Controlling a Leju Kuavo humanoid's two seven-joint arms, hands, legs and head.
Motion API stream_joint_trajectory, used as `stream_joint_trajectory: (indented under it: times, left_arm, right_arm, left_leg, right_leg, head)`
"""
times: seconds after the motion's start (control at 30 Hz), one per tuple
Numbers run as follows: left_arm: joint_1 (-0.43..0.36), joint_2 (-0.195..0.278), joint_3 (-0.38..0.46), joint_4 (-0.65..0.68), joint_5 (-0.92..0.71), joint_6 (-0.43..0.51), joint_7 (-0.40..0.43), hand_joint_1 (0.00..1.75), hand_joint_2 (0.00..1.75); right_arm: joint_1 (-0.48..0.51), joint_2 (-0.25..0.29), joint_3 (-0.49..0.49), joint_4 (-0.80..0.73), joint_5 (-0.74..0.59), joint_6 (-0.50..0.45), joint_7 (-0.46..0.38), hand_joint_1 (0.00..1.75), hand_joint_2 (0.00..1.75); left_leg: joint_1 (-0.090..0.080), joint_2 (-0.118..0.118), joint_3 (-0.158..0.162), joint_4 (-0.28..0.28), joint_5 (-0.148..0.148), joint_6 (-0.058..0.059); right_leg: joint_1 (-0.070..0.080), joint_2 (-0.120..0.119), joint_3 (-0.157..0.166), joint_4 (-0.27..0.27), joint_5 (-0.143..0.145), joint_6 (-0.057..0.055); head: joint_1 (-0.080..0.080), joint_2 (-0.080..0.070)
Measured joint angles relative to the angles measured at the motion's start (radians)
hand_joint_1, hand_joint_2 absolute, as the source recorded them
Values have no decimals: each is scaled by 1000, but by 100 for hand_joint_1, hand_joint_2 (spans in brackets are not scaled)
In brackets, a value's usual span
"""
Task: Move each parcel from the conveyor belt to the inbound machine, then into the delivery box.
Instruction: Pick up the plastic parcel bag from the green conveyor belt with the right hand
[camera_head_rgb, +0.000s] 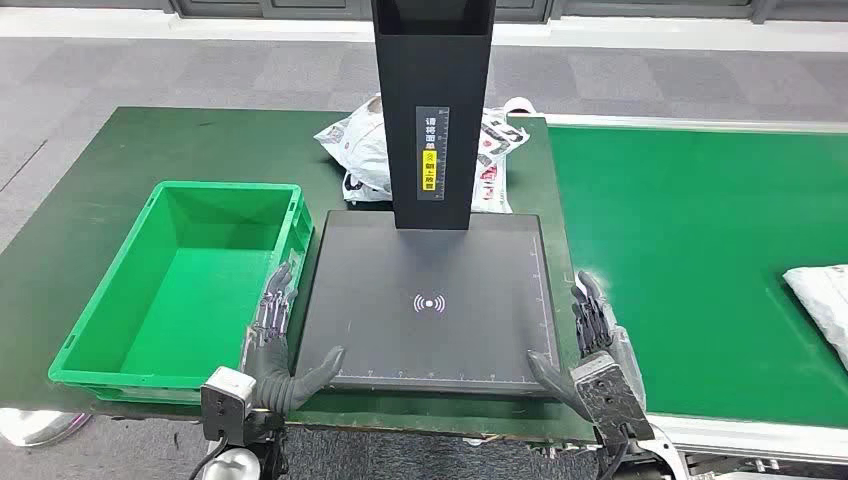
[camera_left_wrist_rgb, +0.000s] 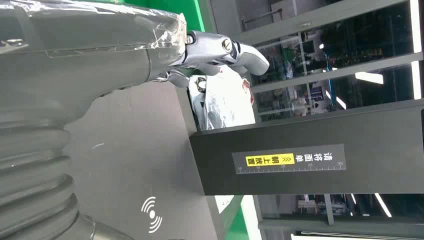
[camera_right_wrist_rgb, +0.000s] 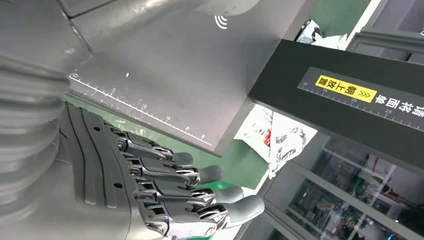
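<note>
**Both hands empty at the scanner plate; parcels wait behind the column and on the belt**

Nearest the head camera, the left hand (camera_head_rgb: 277, 345) and the right hand (camera_head_rgb: 590, 345) sit at the two front corners of the inbound machine (camera_head_rgb: 430, 300). Each has its thumb reaching inward along the front edge of the dark plate and its fingers pointing forward beside the plate's side edge. Neither hand holds anything; the fingers are spread and relaxed. In the right wrist view the right hand's fingers (camera_right_wrist_rgb: 200, 192) lie side by side, extended, just off the ruled edge of the plate.

The inbound machine is a flat dark square with a white signal mark in its middle and ruler markings along its edges. A black column (camera_head_rgb: 432, 110) rises from its far edge and carries a yellow label.

One parcel (camera_head_rgb: 495, 150), a white bag with red and black print, lies on the green bench (camera_head_rgb: 90, 200) behind the column, partly hidden by it. A second white parcel (camera_head_rgb: 825, 290) lies on the conveyor belt (camera_head_rgb: 690, 250), at the right edge of the head view, well apart from the right hand.

The delivery box (camera_head_rgb: 180, 290), a green crate, stands on the bench just left of the machine, its right wall close to the left hand.
</note>
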Motion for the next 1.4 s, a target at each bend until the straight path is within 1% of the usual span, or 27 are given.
stream_joint_trajectory:
  times: [0.43,1.27,1.4]
  left_arm:
    - [12,-3,7,-10,-4,0,7,0,175]
    - [14,-8,14,-10,-6,-2,7,0,175]
    - [14,-8,14,-10,-7,-4,7,0,175]
  right_arm:
    - [-3,12,0,0,9,7,1,0,175]
    - [-3,13,0,0,14,15,1,0,175]
    - [-15,13,-14,9,44,-1,29,0,175]
  left_leg:
    - [0,0,0,0,0,0]
    - [0,0,0,0,0,0]
    - [0,0,0,0,0,0]
  right_leg:
    - [0,0,0,0,0,0]
    - [0,0,0,0,0,0]
    - [0,0,0,0,0,0]
  head:
    - [0,0]
    - [0,0]
    - [0,0]
